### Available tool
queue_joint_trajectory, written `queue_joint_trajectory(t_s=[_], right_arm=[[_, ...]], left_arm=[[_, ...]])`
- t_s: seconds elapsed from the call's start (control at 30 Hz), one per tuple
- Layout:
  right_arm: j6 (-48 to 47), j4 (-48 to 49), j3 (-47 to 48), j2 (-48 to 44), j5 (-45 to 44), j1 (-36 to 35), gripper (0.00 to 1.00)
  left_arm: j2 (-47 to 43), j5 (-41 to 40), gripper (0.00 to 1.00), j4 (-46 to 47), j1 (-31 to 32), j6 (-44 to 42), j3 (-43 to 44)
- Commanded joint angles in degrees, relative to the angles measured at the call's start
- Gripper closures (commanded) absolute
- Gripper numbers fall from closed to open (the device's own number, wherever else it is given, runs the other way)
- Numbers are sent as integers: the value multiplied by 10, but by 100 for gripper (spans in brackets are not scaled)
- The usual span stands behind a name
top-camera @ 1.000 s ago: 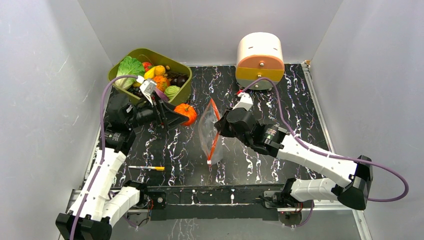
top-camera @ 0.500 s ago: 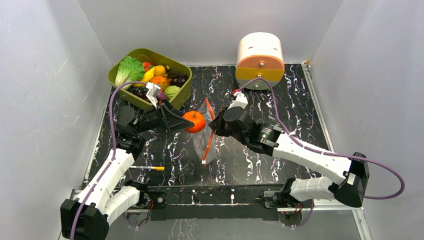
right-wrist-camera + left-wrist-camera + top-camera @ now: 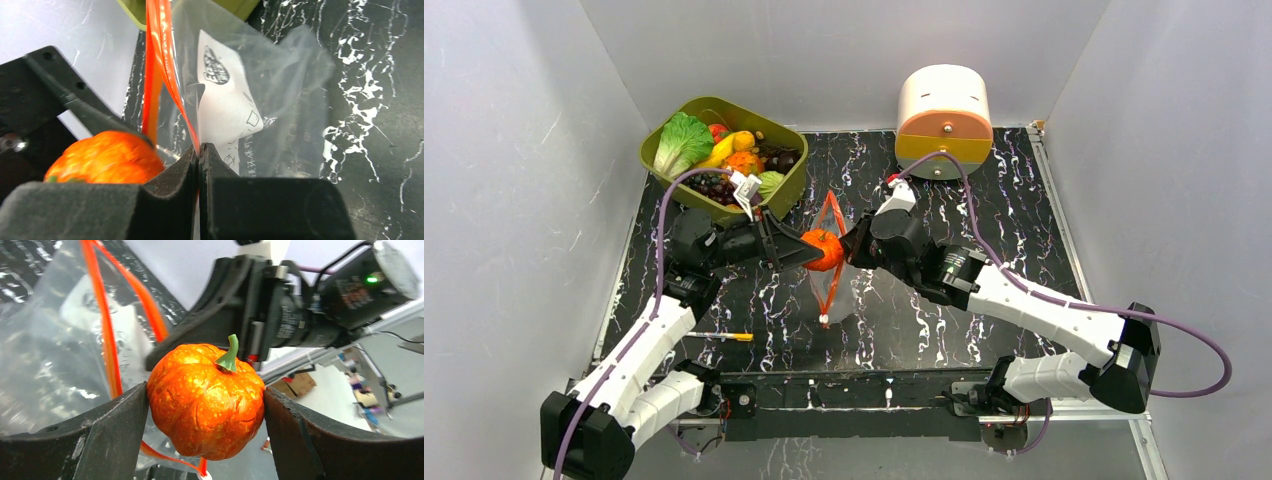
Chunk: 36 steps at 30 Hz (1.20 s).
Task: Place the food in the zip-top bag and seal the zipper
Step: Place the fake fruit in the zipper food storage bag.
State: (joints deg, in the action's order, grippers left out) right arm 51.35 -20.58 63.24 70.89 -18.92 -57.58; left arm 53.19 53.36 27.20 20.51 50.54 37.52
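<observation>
My left gripper (image 3: 816, 250) is shut on an orange toy pumpkin (image 3: 824, 249) with a green stem (image 3: 229, 354) and holds it at the mouth of the clear zip-top bag (image 3: 835, 285). The bag hangs above the table with its red-orange zipper strip (image 3: 828, 215) spread open. My right gripper (image 3: 856, 243) is shut on the bag's mouth edge; in the right wrist view its jaws pinch the strip (image 3: 170, 75), with the pumpkin (image 3: 107, 157) just to the left. More toy food, with lettuce (image 3: 682, 142), lies in a green tray (image 3: 686, 192).
A cream and orange round appliance (image 3: 943, 118) stands at the back of the black marbled table (image 3: 1024, 230). A yellow-tipped pen (image 3: 718, 337) lies near the front left. Grey walls close in both sides.
My left gripper has carried the pumpkin rightward from beside the tray to the bag's mouth. My right gripper has shifted the bag slightly left, and its mouth has opened wider.
</observation>
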Motion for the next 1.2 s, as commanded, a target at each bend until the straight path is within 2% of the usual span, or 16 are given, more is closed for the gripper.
queue_joint_trajectory(t_s=[0.0, 0.1, 0.4, 0.57, 0.7, 0.77, 0.9, 1.03, 1.17], right_arm=[[-10, 76, 17, -18, 32, 3, 100], [-13, 80, 16, -17, 46, 3, 100], [-14, 87, 4, -22, 55, 3, 100], [-14, 90, 3, -20, 57, 3, 100], [-14, 92, -1, -16, 63, 3, 100], [-12, 94, -3, -16, 66, 3, 100], [-11, 90, -5, -18, 59, 3, 100], [-12, 73, -8, -25, 44, 3, 100], [-10, 74, -20, -35, 38, 3, 100]], left_arm=[[-6, -64, 41, -158, 6, -125, 50], [-1, -93, 41, -218, 7, -167, 65], [11, -145, 43, -288, 10, -229, 80], [14, -177, 44, -327, 12, -252, 95], [17, -164, 43, -326, 13, -246, 95], [17, -149, 39, -315, 13, -236, 93], [13, -141, 23, -313, 13, -220, 96], [-1, -134, 13, -313, 14, -219, 98], [-1, -122, 11, -332, 14, -226, 108]])
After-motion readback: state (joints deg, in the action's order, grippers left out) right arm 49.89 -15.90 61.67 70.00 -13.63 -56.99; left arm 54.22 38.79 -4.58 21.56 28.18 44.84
